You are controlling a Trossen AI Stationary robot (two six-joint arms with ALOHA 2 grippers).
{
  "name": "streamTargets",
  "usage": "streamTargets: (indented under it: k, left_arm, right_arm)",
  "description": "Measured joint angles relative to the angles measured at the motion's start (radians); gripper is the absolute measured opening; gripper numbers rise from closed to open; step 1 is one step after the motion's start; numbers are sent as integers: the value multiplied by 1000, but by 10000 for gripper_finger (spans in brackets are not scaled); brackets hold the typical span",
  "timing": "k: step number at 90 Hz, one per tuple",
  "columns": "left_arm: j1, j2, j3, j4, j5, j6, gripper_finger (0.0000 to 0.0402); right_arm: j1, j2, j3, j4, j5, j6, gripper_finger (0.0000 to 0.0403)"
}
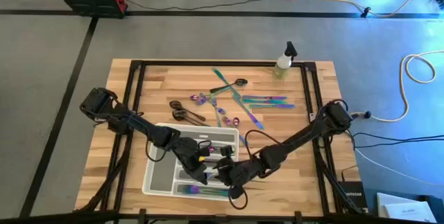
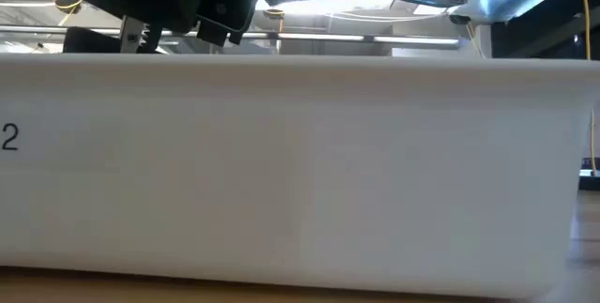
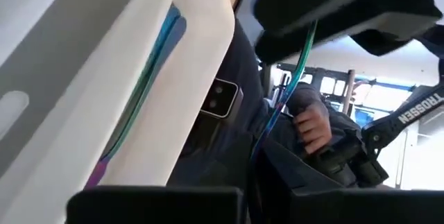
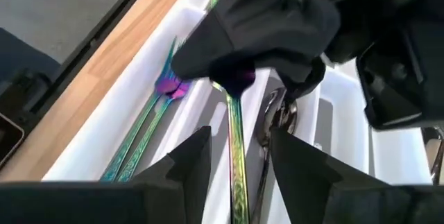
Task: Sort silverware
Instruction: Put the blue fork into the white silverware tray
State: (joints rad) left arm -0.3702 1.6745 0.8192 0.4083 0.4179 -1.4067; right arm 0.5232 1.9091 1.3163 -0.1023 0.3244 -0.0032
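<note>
Silverware (image 1: pixel 239 102) lies loose on the worktop (image 1: pixel 132 106), some already in the tray (image 1: pixel 156 175) | both arms crowd over the tray (they could bump) | right fingers (image 4: pixel 239 156) open around a shiny handle (image 4: pixel 236 148) | left fingers (image 1: pixel 201 175): cannot tell.

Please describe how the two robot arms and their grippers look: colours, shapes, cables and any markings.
Both arms are dark, near black, built of slim jointed links with black cables looping along them. The left arm and right arm look alike. The right gripper has two flat, dark, wedge-shaped fingers. White "TROSSEN" lettering marks a dark link in the left wrist view. The left gripper is dark with small yellow and red spots.
</note>
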Motion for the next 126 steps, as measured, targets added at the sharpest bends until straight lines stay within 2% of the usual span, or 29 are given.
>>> streamTargets:
  k: [39, 72, 126]
  left_arm:
    - [5, 0, 0, -9, 2, 8, 1]
    - [5, 0, 0, -9, 2, 8, 1]
    - [6, 0, 0, -10, 5, 39, 1]
  right_arm:
    - [0, 0, 0, -5, 32, -2, 124]
    - [0, 0, 0, -12, 20, -8, 9]
    - [1, 0, 0, -12, 27, -10, 5]
